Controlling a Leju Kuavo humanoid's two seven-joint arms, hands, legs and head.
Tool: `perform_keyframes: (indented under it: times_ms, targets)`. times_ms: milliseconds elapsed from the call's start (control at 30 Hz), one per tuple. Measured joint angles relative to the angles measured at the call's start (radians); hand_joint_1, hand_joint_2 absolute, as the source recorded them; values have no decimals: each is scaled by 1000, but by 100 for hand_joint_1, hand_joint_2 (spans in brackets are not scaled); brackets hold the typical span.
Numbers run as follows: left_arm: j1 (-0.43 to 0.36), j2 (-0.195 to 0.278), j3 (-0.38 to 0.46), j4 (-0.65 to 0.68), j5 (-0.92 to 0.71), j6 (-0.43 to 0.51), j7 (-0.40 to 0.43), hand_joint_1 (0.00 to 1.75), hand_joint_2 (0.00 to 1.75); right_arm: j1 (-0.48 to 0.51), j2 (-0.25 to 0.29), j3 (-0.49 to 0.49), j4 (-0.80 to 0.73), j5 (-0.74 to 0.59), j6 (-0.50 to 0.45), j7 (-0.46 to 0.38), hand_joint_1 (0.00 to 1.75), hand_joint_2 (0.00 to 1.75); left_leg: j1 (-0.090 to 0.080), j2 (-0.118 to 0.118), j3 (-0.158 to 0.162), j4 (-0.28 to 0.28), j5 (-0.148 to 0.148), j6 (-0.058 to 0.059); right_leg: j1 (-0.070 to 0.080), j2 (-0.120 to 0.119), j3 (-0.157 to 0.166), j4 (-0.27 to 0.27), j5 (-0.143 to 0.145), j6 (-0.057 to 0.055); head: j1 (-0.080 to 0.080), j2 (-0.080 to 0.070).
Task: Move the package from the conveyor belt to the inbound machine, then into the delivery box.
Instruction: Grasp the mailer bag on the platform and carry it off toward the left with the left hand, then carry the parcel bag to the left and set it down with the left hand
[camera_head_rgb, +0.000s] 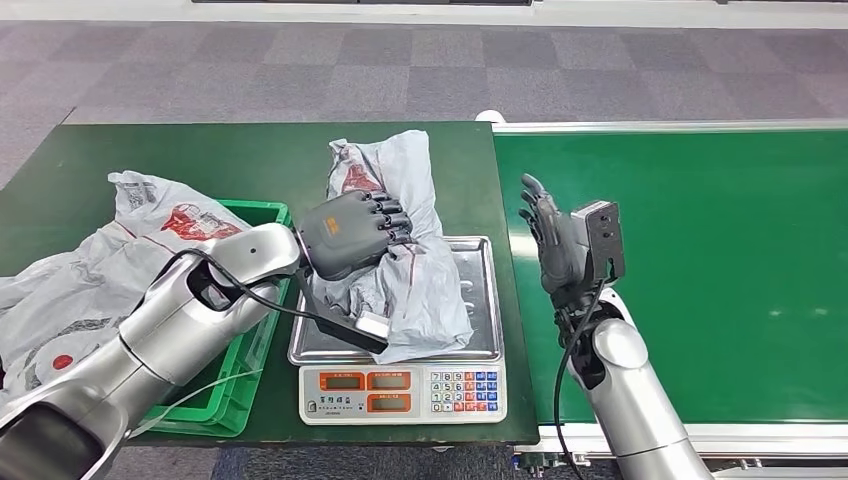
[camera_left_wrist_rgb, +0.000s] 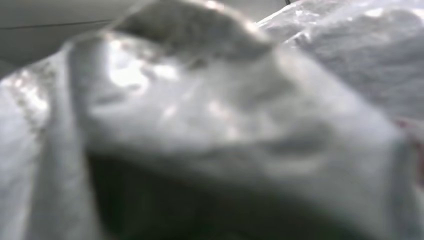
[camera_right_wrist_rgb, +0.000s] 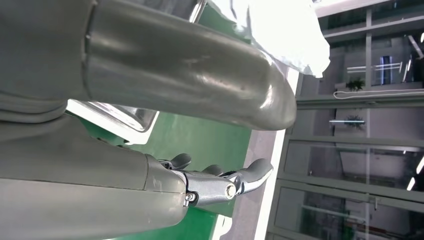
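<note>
A grey plastic package (camera_head_rgb: 418, 275) with red print is held up above the steel tray (camera_head_rgb: 478, 262) of the weighing scale (camera_head_rgb: 402, 391). My left hand (camera_head_rgb: 352, 233) lies on top of the package with its fingers curled over the plastic, gripping it. The left wrist view is a blurred close-up of the package (camera_left_wrist_rgb: 210, 115). My right hand (camera_head_rgb: 553, 238) is held upright and open just right of the scale, over the near edge of the green conveyor belt (camera_head_rgb: 700, 260), holding nothing. In the right wrist view its thumb (camera_right_wrist_rgb: 200, 75) and fingers (camera_right_wrist_rgb: 225, 182) are spread apart.
A green crate (camera_head_rgb: 258, 214) stands left of the scale, with other grey bags (camera_head_rgb: 95, 275) lying in and over it. Scale and crate share a dark green table (camera_head_rgb: 250, 150). Grey carpet floor lies beyond.
</note>
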Motion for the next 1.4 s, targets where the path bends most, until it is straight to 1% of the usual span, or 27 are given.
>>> perform_keyframes:
  times_ms: [133, 233, 367, 433, 533, 700, 767, 867, 967, 1067, 1167, 1333, 1400]
  targets:
    - [15, 15, 22, -9, -48, 3, 39, 175, 175, 32, 0, -16, -28, 9, 0, 1, 0, 0, 0, 0, 0, 0, 0, 0, 0, 0, 0, 0, 0, 0, 0, 0]
    - [27, 29, 47, -9, -66, 3, 53, 175, 175, 56, 0, -28, -48, 17, 0, 2, 0, 0, 0, 0, 0, 0, 0, 0, 0, 0, -1, 0, 0, 0, 0, 0]
    - [53, 63, 94, -9, -83, 9, 107, 175, 175, 87, 0, -46, -77, 28, -2, 3, 0, 0, 0, 2, -1, 0, 0, 0, 0, 1, -1, 0, 0, 0, 0, 0]
    - [84, 96, 144, -9, -104, 35, 137, 175, 175, 108, -1, -60, -94, 39, -2, 5, 0, 0, 0, 5, 0, -1, 0, 0, 0, 4, -2, 0, 0, 0, 0, 0]
    - [139, 138, 234, -7, -150, 80, 156, 175, 175, 131, -6, -84, -112, 51, -2, 8, 0, 0, 0, 8, -1, -1, 0, 0, 1, 7, -4, 1, 0, -1, 0, 0]
    - [221, 175, 348, -15, -184, 132, 214, 175, 175, 145, -15, -106, -121, 52, -2, 10, 0, 0, 0, 8, -2, -1, 0, 0, 0, 6, -5, 1, 0, -1, 0, 0]
    - [270, 193, 404, -31, -183, 167, 236, 175, 175, 153, -17, -111, -121, 52, -2, 8, 0, 0, 0, 10, -2, -1, -1, -1, 0, 9, -5, 1, 0, -1, 0, 0]
    - [373, 221, 510, -72, -177, 225, 250, 175, 175, 172, -25, -119, -125, 49, -6, 2, 0, 0, 0, 13, -1, -1, -2, -1, 0, 12, -7, 1, 0, -1, 0, 0]
    - [468, 225, 600, -109, -217, 274, 265, 175, 175, 191, -34, -126, -132, 47, -14, -1, 0, 0, 0, 12, -2, -1, -2, -1, 0, 11, -8, 1, -1, -1, 0, 0]
    - [526, 222, 660, -134, -278, 313, 292, 175, 175, 209, -35, -127, -140, 45, -22, -5, 0, 0, 0, 12, -3, -1, -2, -1, 1, 11, -8, 1, -1, -1, 0, 0]
    - [544, 220, 685, -145, -303, 330, 305, 175, 175, 218, -35, -127, -147, 44, -24, -6, 0, 0, 0, 12, -3, -1, -2, -1, 1, 11, -8, 1, -1, -1, 0, 0]
    - [550, 219, 698, -153, -309, 332, 307, 175, 175, 221, -35, -127, -152, 45, -25, -5, 0, 0, 0, 11, -3, -1, -2, -1, 1, 11, -8, 1, -1, -1, 0, 0]
    - [562, 217, 722, -166, -317, 334, 311, 175, 175, 227, -35, -127, -161, 46, -27, -5, 0, 0, 0, 11, -3, -1, -2, -1, 1, 10, -8, 1, 0, -2, 0, 0]
